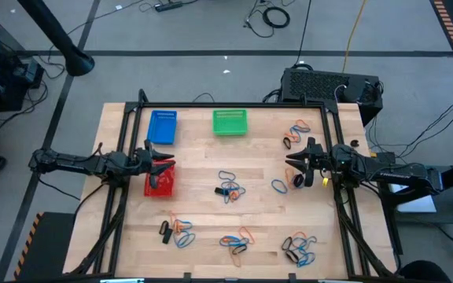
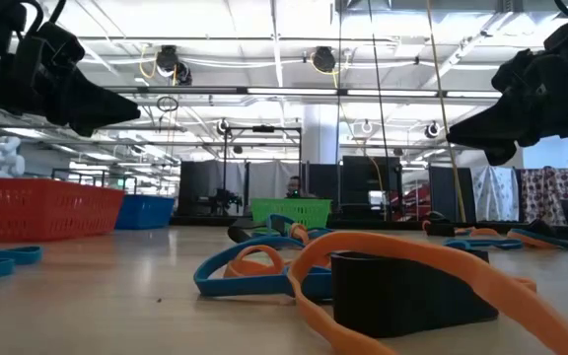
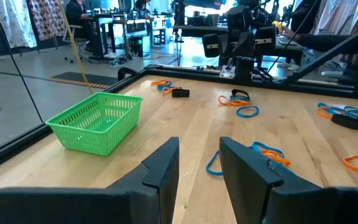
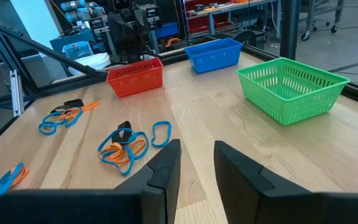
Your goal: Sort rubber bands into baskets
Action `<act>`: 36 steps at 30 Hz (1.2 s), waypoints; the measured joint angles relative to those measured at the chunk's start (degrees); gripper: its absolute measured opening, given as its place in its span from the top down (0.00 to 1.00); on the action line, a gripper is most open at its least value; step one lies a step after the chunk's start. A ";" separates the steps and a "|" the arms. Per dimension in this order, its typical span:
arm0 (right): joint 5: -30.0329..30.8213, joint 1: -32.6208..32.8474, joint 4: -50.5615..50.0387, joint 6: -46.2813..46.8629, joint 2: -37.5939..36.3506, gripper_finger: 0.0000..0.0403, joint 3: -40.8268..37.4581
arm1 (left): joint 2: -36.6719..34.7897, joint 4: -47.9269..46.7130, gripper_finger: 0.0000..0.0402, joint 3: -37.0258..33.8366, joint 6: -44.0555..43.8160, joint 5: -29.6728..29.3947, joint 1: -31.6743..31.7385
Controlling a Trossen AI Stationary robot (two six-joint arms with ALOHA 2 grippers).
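Three baskets stand on the wooden table: blue point(image 1: 162, 127) and green point(image 1: 230, 122) near the far edge, and red point(image 1: 160, 182) at the left. Blue, orange and black rubber bands lie in loose clusters at the middle point(image 1: 228, 187), the far right point(image 1: 294, 134) and along the near edge point(image 1: 178, 230) point(image 1: 299, 248). My left gripper point(image 1: 167, 163) hangs open and level above the red basket's far rim, pointing right. In its wrist view point(image 3: 199, 146) nothing sits between the fingers. My right gripper point(image 1: 291, 163) hangs open at the right, pointing left, and is empty point(image 4: 196, 146).
Black frame rails run along the table's left point(image 1: 124, 196) and right point(image 1: 344, 212) sides under the arms. A black box point(image 1: 329, 85) and cables sit beyond the far edge. A cluster of rubber bands lies between the two grippers point(image 1: 234, 153).
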 joint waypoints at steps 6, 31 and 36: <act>0.00 0.00 -0.01 0.00 0.00 0.77 0.00 | 0.00 0.00 0.70 -0.01 -0.02 0.01 0.01; 0.00 0.00 0.00 0.00 -0.01 0.77 0.00 | 0.00 0.00 0.70 0.00 0.01 -0.01 0.00; 0.00 0.00 0.00 0.00 0.00 0.77 0.00 | 0.00 0.00 0.70 -0.01 0.01 -0.01 -0.01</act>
